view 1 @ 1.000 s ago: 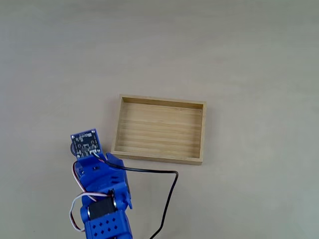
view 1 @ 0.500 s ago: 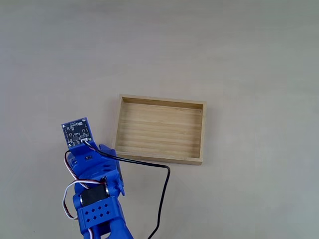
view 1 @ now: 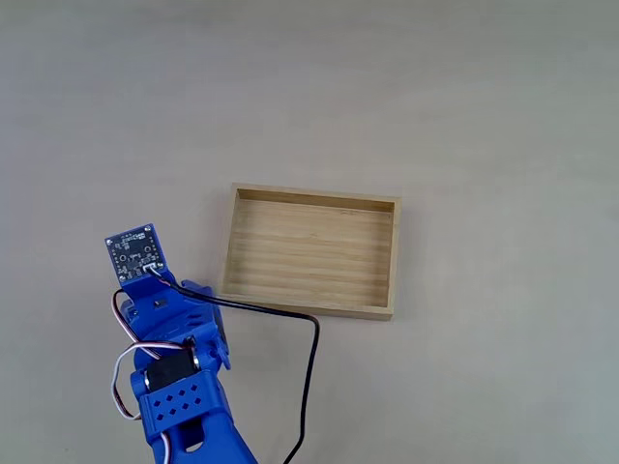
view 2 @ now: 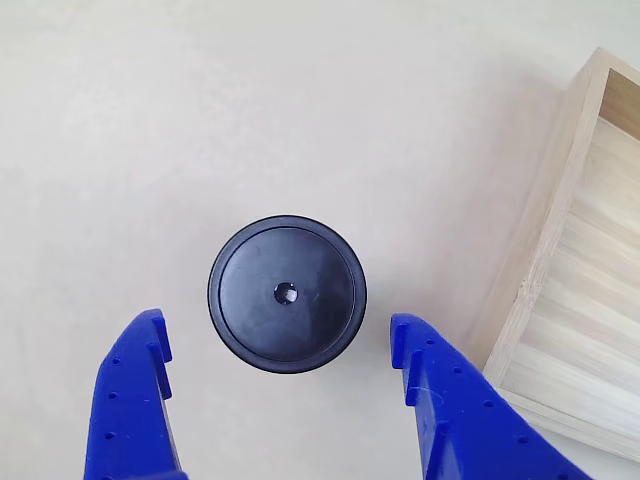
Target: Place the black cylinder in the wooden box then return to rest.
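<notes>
The black cylinder (view 2: 287, 294) stands upright on the bare worktop (view 1: 484, 116), just outside the wooden box (view 1: 309, 251), whose light wall runs beside it in the close view. The gripper (view 2: 280, 345) hangs above it, released, its two blue fingers (view 2: 135, 400) spread wide to either side without touching it. In the fixed view the blue arm (view 1: 174, 377) reaches in from the worktop's lower left corner, next to the box's left wall.

A plain beige tabletop (view 1: 464, 106) fills the fixed view (matte, faintly speckled). Light falls evenly across it, with soft shadows.
</notes>
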### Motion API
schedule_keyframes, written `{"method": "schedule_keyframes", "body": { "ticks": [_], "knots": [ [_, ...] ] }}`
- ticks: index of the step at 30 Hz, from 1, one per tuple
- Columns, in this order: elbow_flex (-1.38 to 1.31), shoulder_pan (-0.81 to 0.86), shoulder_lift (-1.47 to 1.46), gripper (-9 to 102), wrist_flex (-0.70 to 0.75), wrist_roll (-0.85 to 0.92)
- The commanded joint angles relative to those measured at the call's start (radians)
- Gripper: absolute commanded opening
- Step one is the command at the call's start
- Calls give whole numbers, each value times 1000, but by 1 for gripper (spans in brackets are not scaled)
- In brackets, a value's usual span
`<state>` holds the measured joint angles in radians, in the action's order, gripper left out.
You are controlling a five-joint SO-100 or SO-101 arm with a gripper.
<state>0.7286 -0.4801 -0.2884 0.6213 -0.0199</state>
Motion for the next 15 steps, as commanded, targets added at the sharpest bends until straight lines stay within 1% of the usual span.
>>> {"method": "schedule_keyframes", "body": {
  "ticks": [1, 15],
  "knots": [
    [-135, -5, -2, 33, -38, 5],
    [-195, -21, 89, 32, -40, -6]
  ]
}}
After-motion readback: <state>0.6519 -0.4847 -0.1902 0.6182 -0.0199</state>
